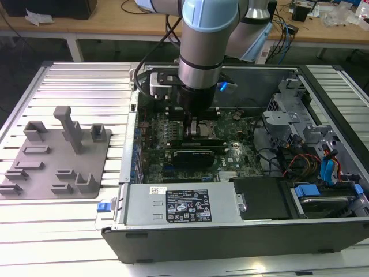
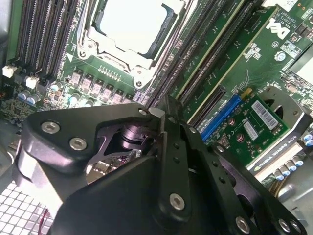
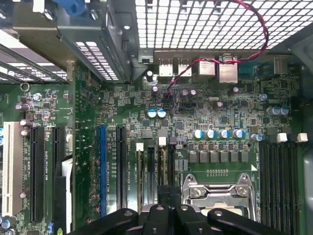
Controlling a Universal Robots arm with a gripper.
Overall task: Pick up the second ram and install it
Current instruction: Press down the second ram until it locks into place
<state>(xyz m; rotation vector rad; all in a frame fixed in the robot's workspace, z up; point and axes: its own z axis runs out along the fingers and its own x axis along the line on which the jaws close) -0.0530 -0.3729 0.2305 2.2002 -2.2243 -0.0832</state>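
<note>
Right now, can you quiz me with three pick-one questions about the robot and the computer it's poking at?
1. Where is the gripper?
A. Over the grey tray of blocks
B. Down inside the computer case, above the motherboard
C. Over the wooden bench at the back

2. What colour is the motherboard?
A. Green
B. Red
C. White

3. How is the computer case?
A. Shut, with its side panel on
B. Standing upright on its end
C. Lying flat and open, with its insides showing

Answers:
1 B: in the exterior view the arm reaches down into the case, and both wrist views look onto the board.
2 A: the board is green in both wrist views.
3 C: the exterior view looks straight into the case at its parts and cables.
</note>
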